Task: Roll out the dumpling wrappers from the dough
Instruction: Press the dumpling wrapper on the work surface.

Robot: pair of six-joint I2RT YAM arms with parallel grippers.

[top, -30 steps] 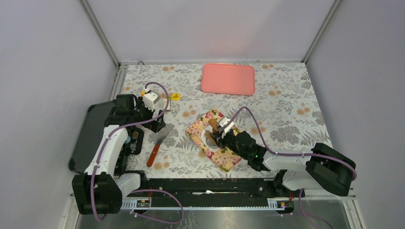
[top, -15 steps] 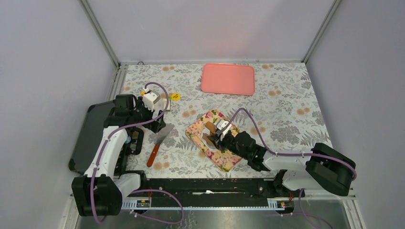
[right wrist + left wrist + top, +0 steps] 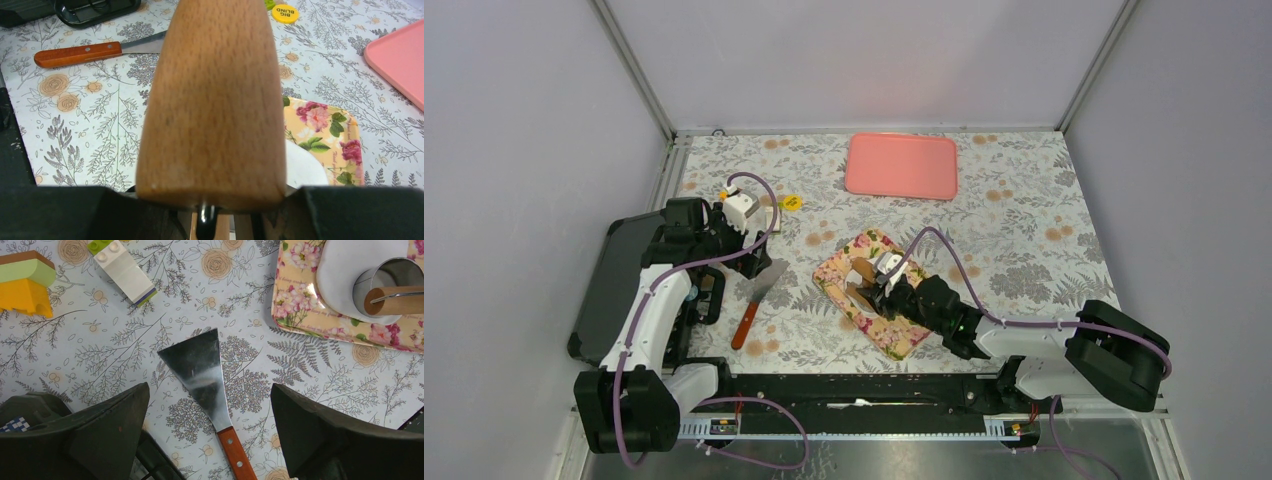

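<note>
The dough [image 3: 345, 270] is a flat white sheet on the floral tray [image 3: 300, 305], and its edge also shows in the right wrist view [image 3: 306, 169]. A shiny metal ring [image 3: 385, 280] stands on it. My right gripper [image 3: 212, 200] is shut on the brown wooden rolling pin [image 3: 215, 100], holding it over the tray [image 3: 894, 335]. The pin's end [image 3: 395, 300] lies by the ring. My left gripper [image 3: 210, 390] hangs open above the spatula [image 3: 197, 365], holding nothing. No dumpling wrappers are in view.
A pink tray [image 3: 901, 165] lies at the back. Toy blocks [image 3: 127, 272] and a yellow and green block [image 3: 25, 285] sit left of the floral tray. A yellow disc [image 3: 285, 12] and a black tray [image 3: 609, 280] are at the left.
My right gripper has moved the rolling pin slightly over the dough. The left arm has not moved.
</note>
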